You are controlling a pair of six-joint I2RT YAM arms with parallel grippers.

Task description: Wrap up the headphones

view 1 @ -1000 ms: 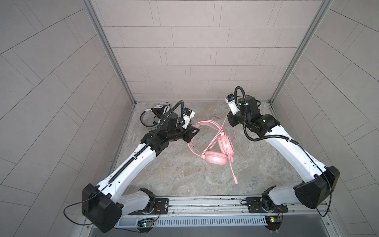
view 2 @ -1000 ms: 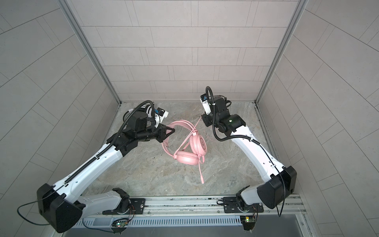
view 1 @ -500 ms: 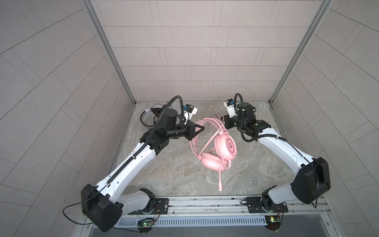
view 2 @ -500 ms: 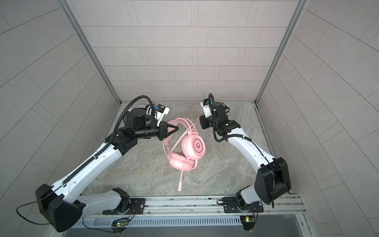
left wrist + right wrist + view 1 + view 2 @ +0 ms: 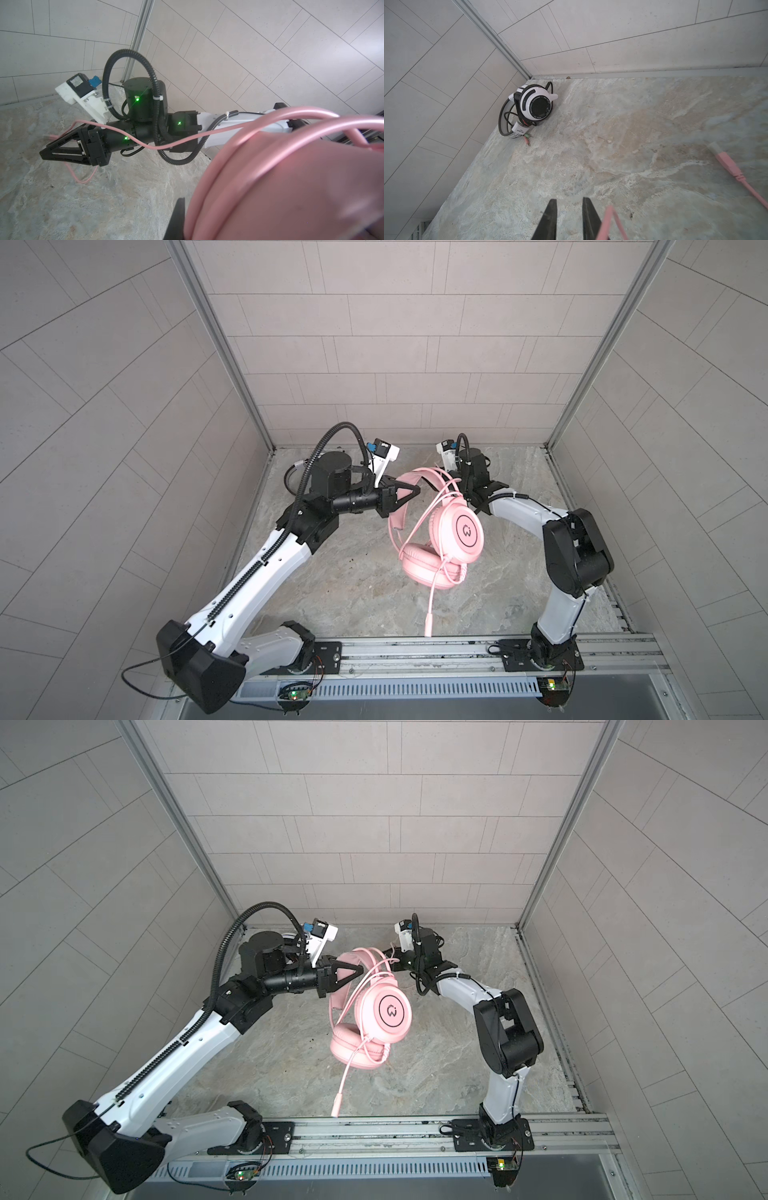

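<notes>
This looks like a robot lab test booth. Gray tiled walls (image 5: 399, 344) stand close around the left gripper (image 5: 417, 489) and the right gripper (image 5: 569, 200). A stone-look floor (image 5: 353, 593) lies under both. Far back from the grippers, the left arm (image 5: 257, 572) and the right arm (image 5: 523, 514) are bolted to a metal rail (image 5: 415, 651) with little green lights (image 5: 296, 695).

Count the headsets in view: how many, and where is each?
2. The pink headset hangs above the middle of the table, held by the left gripper. The white-and-black headset lies in the far left corner, mostly hidden behind the left arm in both top views.
</notes>
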